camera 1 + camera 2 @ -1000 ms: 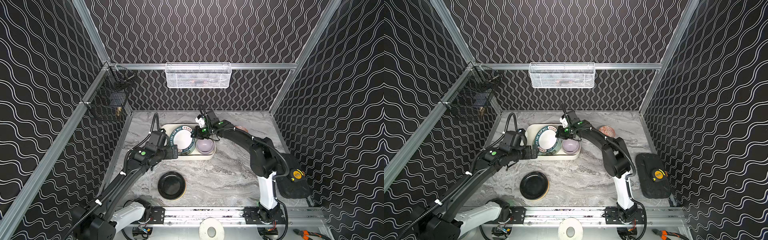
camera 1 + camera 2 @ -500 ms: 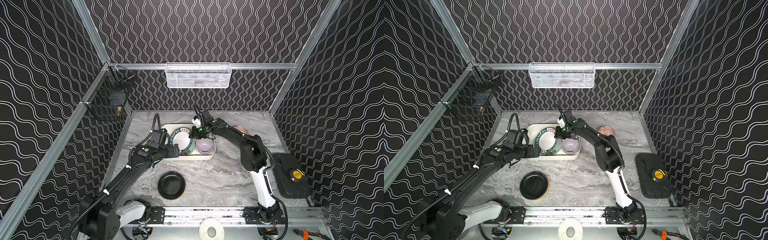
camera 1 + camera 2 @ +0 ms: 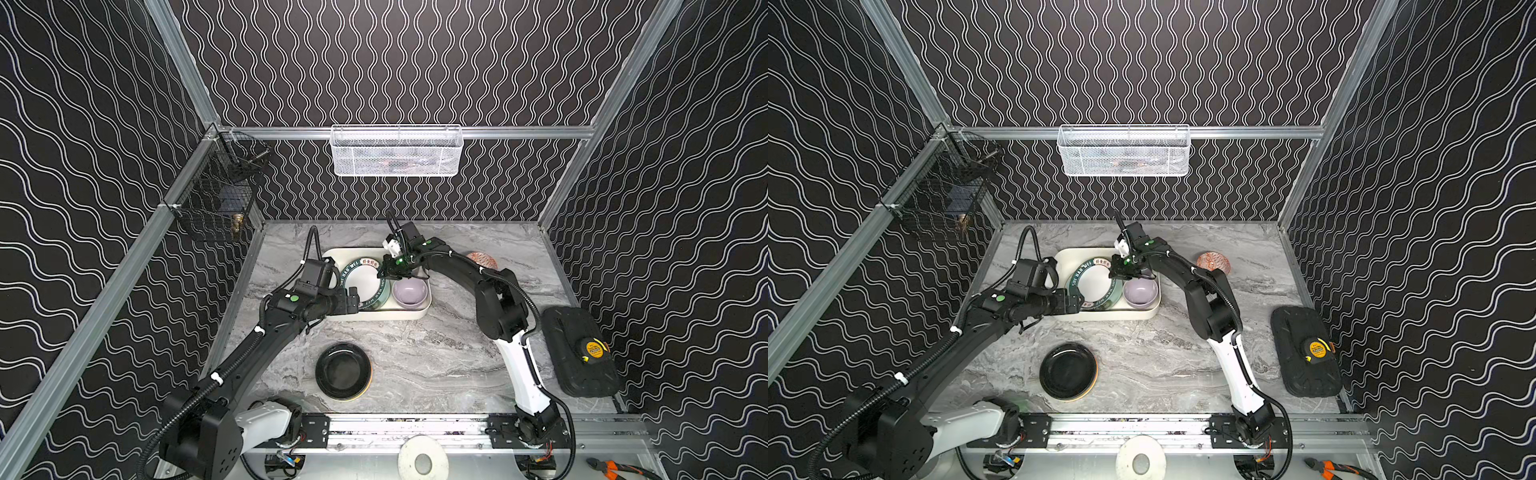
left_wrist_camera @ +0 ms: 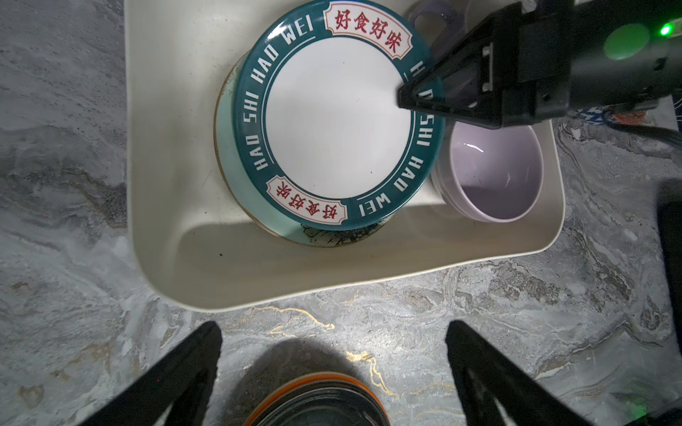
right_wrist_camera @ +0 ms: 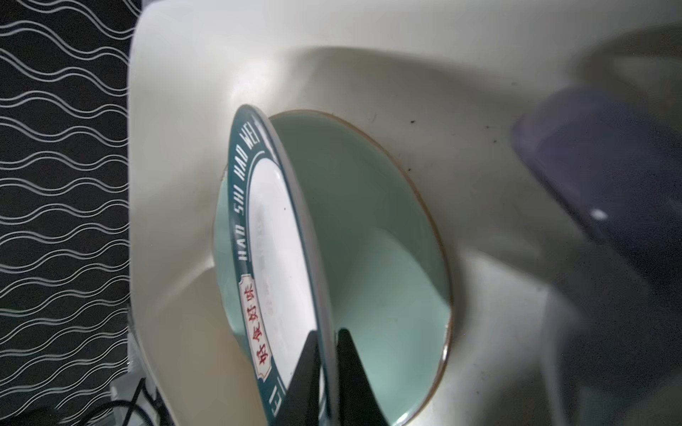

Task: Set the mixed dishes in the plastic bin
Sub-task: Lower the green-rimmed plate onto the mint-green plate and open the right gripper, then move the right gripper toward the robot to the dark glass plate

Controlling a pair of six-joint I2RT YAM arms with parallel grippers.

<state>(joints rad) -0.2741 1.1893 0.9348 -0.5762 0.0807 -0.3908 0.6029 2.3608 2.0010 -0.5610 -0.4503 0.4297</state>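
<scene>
While black plate (image 3: pixel 343 371) sat toward front edge of bench (image 3: pixel 436 353), left hand (image 4: pixel 332 328) hung wide before near wall of plastic bin (image 4: pixel 258 273); inside, right hand (image 5: pixel 327 332) narrow, pinched rim of lettered plate (image 4: pixel 332 110) tilted on mint plate (image 5: pixel 369 239); lavender bowl (image 4: pixel 494 173) alongside.

High top views overlook all; close wrist views share the bin (image 4: pixel 173 110).
</scene>
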